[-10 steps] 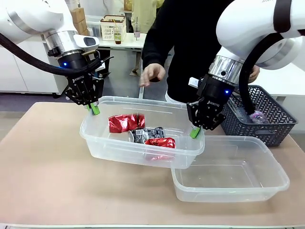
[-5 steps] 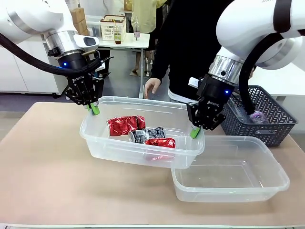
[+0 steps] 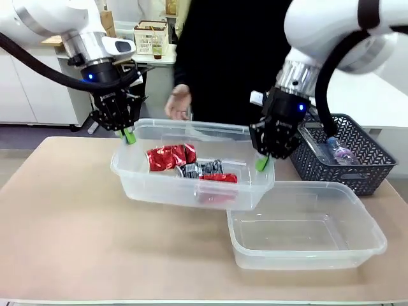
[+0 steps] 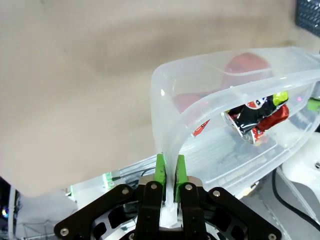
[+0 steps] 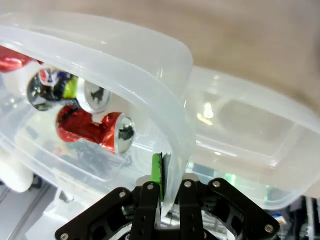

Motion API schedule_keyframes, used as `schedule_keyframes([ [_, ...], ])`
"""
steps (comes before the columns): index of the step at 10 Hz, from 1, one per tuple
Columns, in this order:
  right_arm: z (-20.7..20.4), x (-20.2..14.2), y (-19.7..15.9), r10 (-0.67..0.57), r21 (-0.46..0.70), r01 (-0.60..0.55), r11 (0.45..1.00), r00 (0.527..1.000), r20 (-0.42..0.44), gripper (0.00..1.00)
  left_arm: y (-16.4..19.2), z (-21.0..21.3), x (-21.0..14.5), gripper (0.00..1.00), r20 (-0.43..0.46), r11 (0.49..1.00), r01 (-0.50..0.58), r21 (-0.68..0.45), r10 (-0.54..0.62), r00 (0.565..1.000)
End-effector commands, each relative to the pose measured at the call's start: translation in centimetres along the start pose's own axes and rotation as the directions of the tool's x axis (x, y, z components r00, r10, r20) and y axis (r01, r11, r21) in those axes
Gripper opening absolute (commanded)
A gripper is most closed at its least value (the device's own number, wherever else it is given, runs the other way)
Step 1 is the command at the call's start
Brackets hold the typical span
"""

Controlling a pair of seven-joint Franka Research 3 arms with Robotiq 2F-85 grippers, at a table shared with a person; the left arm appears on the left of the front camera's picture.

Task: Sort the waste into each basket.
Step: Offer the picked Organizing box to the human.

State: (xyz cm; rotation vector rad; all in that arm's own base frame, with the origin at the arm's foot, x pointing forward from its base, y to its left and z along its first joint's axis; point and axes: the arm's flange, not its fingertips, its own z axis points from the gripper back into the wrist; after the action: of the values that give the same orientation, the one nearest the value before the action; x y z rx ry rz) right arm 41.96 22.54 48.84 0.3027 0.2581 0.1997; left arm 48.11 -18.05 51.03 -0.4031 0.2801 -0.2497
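Note:
Both grippers hold one clear tub (image 3: 159, 185) in the air above the table. My left gripper (image 3: 129, 135) is shut on the rim at its left end, and my right gripper (image 3: 261, 162) is shut on the rim at its right end. Inside lie crushed red cans (image 3: 167, 156) and a black-silver can (image 3: 201, 169). The left wrist view has the green pads (image 4: 160, 169) pinching the tub's rim (image 4: 165, 100), with cans (image 4: 255, 117) farther in. In the right wrist view the gripper (image 5: 165, 172) clamps the rim (image 5: 175, 115) above a red can (image 5: 92, 130). A second clear tub (image 3: 306, 255) rests empty on the table at the lower right.
A dark lattice basket (image 3: 357, 172) stands at the right behind the empty tub, with a clear bottle (image 3: 341, 153) in it. A person in black stands at the far side, one hand (image 3: 177, 102) hanging just beyond the lifted tub. Bare tabletop (image 3: 64, 223) spreads to the left and front.
Both arms have raised the tub with the cans off the table. The person's hand has moved left and down toward the tub's far rim.

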Motion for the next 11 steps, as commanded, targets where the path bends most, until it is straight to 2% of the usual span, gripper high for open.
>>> schedule_keyframes([
  [1, 5.0, 4.3, 0.6, 0.007, -0.016, -0.007, 1.000, 1.000, -0.028, 0.05, -0.8, 2.7, 3.3, 0.09, 0.042, 0.999, -0.033, 0.017, 0.033, 0.999],
  [3, 6.3, 8.5, -0.3, 0.027, 0.004, -0.027, 1.000, 0.999, -0.037, 0.05, 0.3, 4.2, 6.2, 0.09, 0.108, 0.996, -0.091, -0.007, 0.091, 0.990],
  [5, 5.7, 11.9, -1.8, 0.012, 0.031, -0.011, 0.999, 1.000, -0.026, 0.05, 1.2, 4.7, 8.9, 0.09, 0.190, 0.994, -0.103, -0.046, 0.110, 0.976],
  [6, 4.7, 13.3, -2.5, -0.021, 0.061, 0.024, 0.998, 0.998, -0.059, 0.05, 2.0, 4.6, 10.1, 0.09, 0.168, 0.989, -0.129, -0.073, 0.139, 0.976],
  [7, 3.3, 13.7, -2.5, -0.014, 0.073, 0.021, 0.997, 0.995, -0.097, 0.05, 2.7, 3.9, 10.7, 0.09, 0.063, 0.982, -0.151, -0.117, 0.159, 0.985],
  [8, 4.1, 12.6, -2.6, -0.028, 0.022, 0.028, 0.999, 0.999, -0.026, 0.05, 2.1, 4.4, 8.9, 0.09, 0.156, 0.995, -0.093, -0.036, 0.097, 0.983],
  [11, 4.1, 12.6, -2.6, -0.028, 0.022, 0.028, 0.999, 0.999, -0.026, 0.05, 2.1, 4.4, 8.9, 0.09, 0.156, 0.995, -0.093, -0.036, 0.097, 0.983],
])
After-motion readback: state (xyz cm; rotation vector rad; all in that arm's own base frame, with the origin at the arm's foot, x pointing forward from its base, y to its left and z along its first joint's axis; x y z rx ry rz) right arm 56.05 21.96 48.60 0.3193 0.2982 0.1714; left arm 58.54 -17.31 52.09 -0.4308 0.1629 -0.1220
